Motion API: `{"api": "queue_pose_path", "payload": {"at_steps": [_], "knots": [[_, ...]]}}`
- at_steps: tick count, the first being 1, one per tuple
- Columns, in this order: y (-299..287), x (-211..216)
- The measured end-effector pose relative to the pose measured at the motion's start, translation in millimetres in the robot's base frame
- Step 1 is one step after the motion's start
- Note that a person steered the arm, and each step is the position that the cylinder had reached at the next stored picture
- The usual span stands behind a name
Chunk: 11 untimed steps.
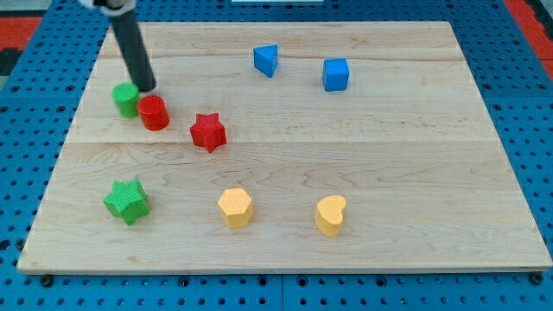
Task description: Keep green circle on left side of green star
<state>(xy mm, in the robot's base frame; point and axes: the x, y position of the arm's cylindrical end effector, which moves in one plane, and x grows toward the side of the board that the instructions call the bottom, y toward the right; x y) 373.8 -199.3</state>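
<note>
We have no grasping hand and hold nothing, and our tip (148,88) rests just above the green circle (126,99) and red cylinder (154,113), so we judge the next push should carry the circle down-left, beside the green star (127,200).

The rod (130,43) runs out past the far edge, its upper part blurred. It hides no part of the green circle (126,100). My tip (147,89) shows.
</note>
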Motion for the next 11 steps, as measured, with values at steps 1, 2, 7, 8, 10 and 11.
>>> {"api": "queue_pose_path", "payload": {"at_steps": [1, 2, 7, 8, 10, 11], "knots": [[-13.4, 57.4], [-13.4, 54.3], [-77.8, 137.3], [-82.6, 118.1], [-69.6, 125.3], [-61.1, 149.1]]}}
